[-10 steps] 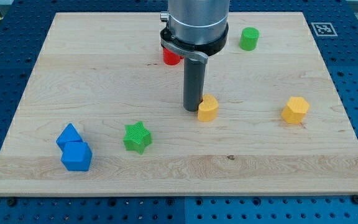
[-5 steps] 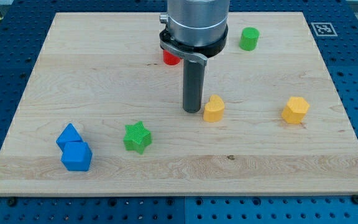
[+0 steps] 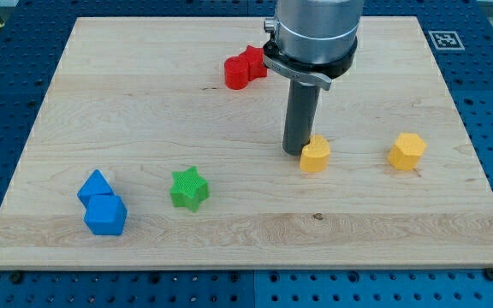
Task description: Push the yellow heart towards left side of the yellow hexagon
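Note:
The yellow heart (image 3: pixel 316 156) lies on the wooden board (image 3: pixel 144 103), right of centre. The yellow hexagon (image 3: pixel 407 151) lies further toward the view's right, with a gap of bare board between the two. My tip (image 3: pixel 295 152) touches the heart's left side. The dark rod rises from there to the grey arm housing (image 3: pixel 315 30) at the view's top.
Red blocks (image 3: pixel 245 68) lie at the view's top, left of the arm. A green star (image 3: pixel 188 188) lies left of centre. Two blue blocks (image 3: pixel 101 204) sit together at the lower left. The arm housing hides the board behind it.
My tip has moved toward the view's right, pushing the yellow heart closer to the yellow hexagon. The arm now uncovers the red blocks and hides the green block at the top.

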Tool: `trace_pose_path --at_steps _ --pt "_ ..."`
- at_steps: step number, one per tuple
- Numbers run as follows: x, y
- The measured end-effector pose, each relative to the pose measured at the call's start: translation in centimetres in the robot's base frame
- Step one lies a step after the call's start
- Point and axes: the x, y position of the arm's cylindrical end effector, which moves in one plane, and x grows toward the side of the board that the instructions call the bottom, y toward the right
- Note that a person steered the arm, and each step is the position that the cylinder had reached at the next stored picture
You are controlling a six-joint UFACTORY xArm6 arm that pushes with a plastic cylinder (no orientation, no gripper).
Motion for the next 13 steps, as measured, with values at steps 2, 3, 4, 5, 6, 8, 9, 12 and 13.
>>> trace_pose_path --at_steps 2,3,4,5,6,8,9,12,13 --pt "0.1 -1.8" --pt "1.1 -2.2" --pt "2.8 -1.8" --pt "3.4 -1.7" --pt "2.8 -1.6" --pt "1.5 -0.2" --pt "1.5 -0.3" --pt "3.1 -0.2" --pt "3.6 0.8"
